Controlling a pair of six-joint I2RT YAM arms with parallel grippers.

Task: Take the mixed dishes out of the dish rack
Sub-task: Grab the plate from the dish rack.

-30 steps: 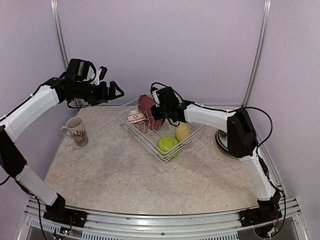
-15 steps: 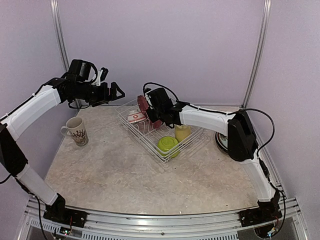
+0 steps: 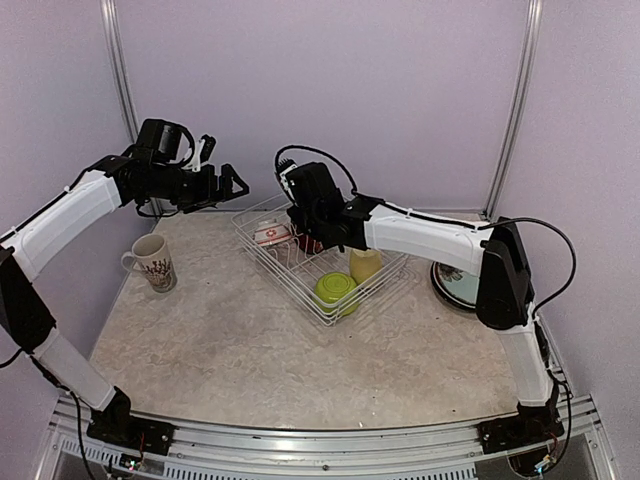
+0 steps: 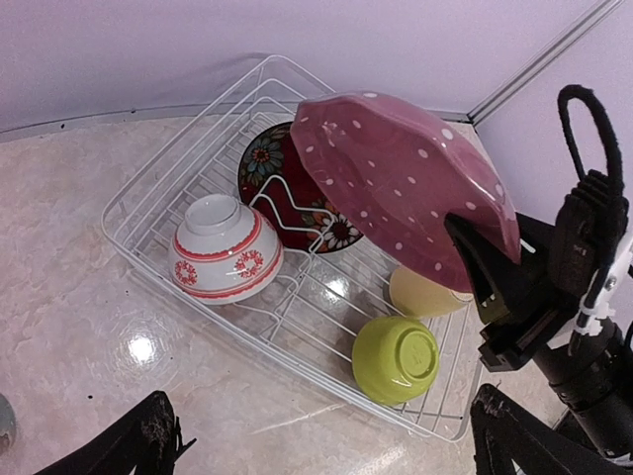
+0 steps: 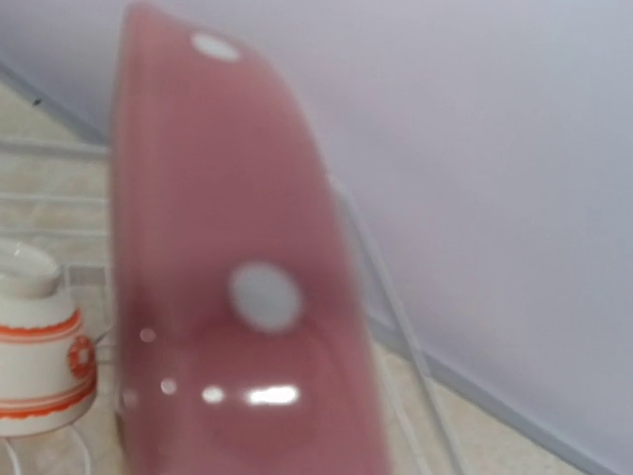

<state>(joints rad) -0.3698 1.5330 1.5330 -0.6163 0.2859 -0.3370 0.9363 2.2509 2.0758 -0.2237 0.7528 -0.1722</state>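
One pink-dotted plate hangs in the air above the dish rack, tilted, with its spotted underside turned toward the left wrist camera. The right fingers are clenched on its rim at the lower right edge. In the right wrist view the plate fills most of the frame as a blurred pink band, and from the top camera it is almost wholly hidden behind the right arm.

Below it, inside the rack, a red plate with a floral pattern stands upright among the prongs toward the far side. Just in front of it a small red-white bowl sits upside down on the wires. A lime green bowl, also upside down, lies in the near corner, and a pale yellow cup stands just beyond it, partly covered by the lifted plate.

The rack sits at an angle on the far middle of the pale marbled surface. A patterned cream mug stands upright on the surface, well apart to the left of the rack. A teal plate lies flat to the right of the rack, partly behind the right arm, and seems to rest on a darker plate.

The left fingers are spread wide with nothing between them, raised above the surface to the left of the rack and beyond the mug
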